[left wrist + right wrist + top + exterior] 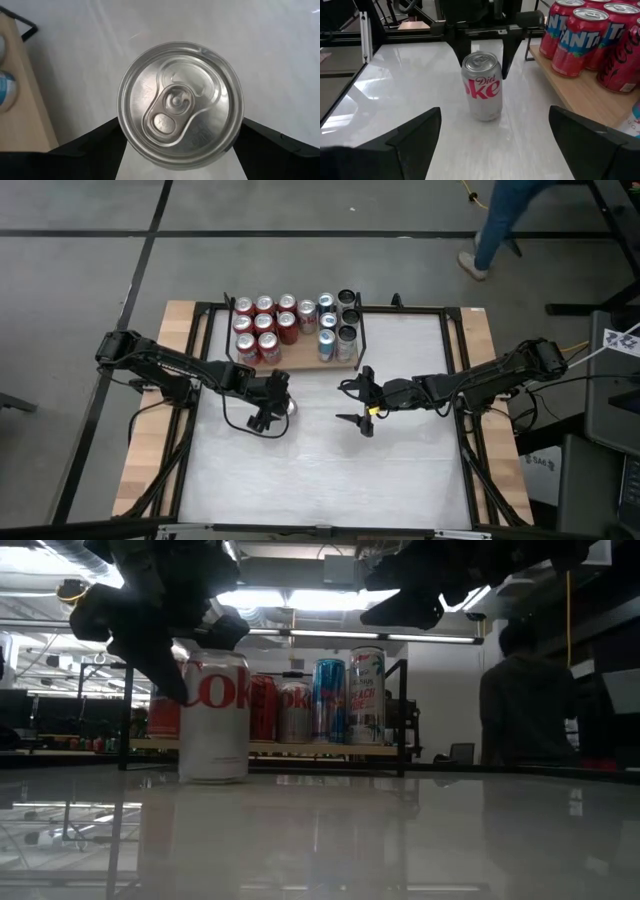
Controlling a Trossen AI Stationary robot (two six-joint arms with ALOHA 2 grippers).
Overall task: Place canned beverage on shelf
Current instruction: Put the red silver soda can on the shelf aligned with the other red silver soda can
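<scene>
A silver Diet Coke can point(482, 87) stands upright on its base on the white tabletop point(330, 470), just in front of the shelf point(300, 362). The shelf is a wooden board with black rails. My left gripper point(279, 405) hangs open over the can, tilted steeply down. One finger point(459, 47) stands on each side of the can's upper part, and the can's top point(180, 102) shows between them. I see no plain touch. To the can's right, my right gripper point(362, 400) is open and holds nothing, facing the can.
The shelf holds several red cans point(262, 330) at its left and several taller cans point(335, 330) at its right. Black frame rails point(455, 380) border the tabletop. A person point(500, 220) walks beyond the far edge. Bare tabletop lies toward the near edge.
</scene>
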